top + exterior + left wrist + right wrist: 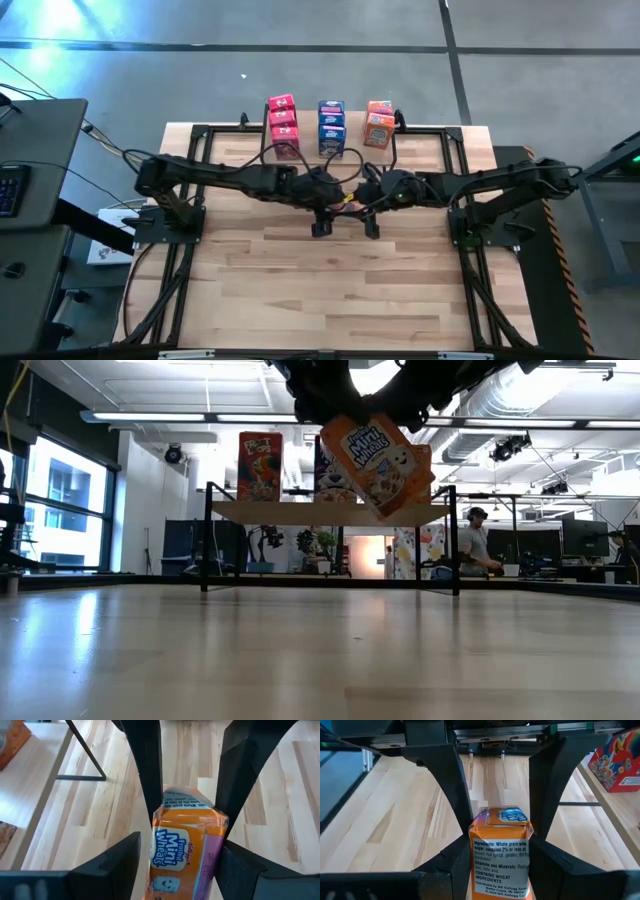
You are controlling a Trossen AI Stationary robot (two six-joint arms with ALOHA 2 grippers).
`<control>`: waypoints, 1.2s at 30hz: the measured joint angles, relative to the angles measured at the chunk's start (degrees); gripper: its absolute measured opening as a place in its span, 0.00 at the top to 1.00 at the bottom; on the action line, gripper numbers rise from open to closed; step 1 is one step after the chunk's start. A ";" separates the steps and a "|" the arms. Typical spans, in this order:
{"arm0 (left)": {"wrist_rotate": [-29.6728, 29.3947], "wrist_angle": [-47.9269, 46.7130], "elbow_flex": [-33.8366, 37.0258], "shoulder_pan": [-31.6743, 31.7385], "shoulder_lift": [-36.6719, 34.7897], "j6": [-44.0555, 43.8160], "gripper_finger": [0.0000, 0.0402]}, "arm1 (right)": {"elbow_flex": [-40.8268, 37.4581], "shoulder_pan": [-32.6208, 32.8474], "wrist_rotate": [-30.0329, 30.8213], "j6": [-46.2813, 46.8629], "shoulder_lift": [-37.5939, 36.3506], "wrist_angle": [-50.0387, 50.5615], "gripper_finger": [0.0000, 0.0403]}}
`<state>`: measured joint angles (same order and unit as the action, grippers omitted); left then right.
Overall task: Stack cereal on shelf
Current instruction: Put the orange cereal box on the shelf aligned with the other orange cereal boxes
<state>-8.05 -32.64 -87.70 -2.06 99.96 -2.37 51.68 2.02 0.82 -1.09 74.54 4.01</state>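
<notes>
An orange cereal box [378, 465] hangs tilted above the middle of the table, in front of the shelf [270, 510]. My right gripper [500, 862] comes from the table's right and is shut on it. My left gripper [180, 852] comes from the left and is open, with a finger on either side of the same box [182, 845]. One finger [117, 860] stands clear of the box. On the shelf [420, 140] at the far edge stand red boxes [283, 125], blue boxes [331, 127] and orange boxes [379, 123]. My right gripper pinches the orange box by two opposite sides [474, 855] between its two fingers. It slants down from the table's right. The box is lifted clear of the table and tilted. My left gripper's other finger [237, 865] lies close to the box's pink side [212, 855]; I cannot tell whether it touches.
Black frame rails [190, 160] run along the table's left and right sides. A dark desk [40, 150] stands to the left. A person [475, 545] sits in the room beyond the shelf. Bare wood [320, 290] lies on the near half of the table.
</notes>
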 joint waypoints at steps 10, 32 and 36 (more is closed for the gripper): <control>-0.01 0.05 0.02 -0.07 -1.71 0.04 0.46 | 0.09 0.02 0.00 0.79 -0.87 0.06 0.62; -0.02 3.39 -0.21 -0.27 -5.03 1.54 0.46 | -0.26 0.01 1.43 1.03 -2.51 4.94 0.62; -0.04 3.03 0.00 -0.25 -5.85 1.46 0.46 | -0.15 0.00 3.50 1.04 -3.51 7.21 0.62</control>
<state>-8.10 -29.62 -87.70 -2.31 94.11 -0.91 51.53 2.02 4.32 -0.05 71.03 11.22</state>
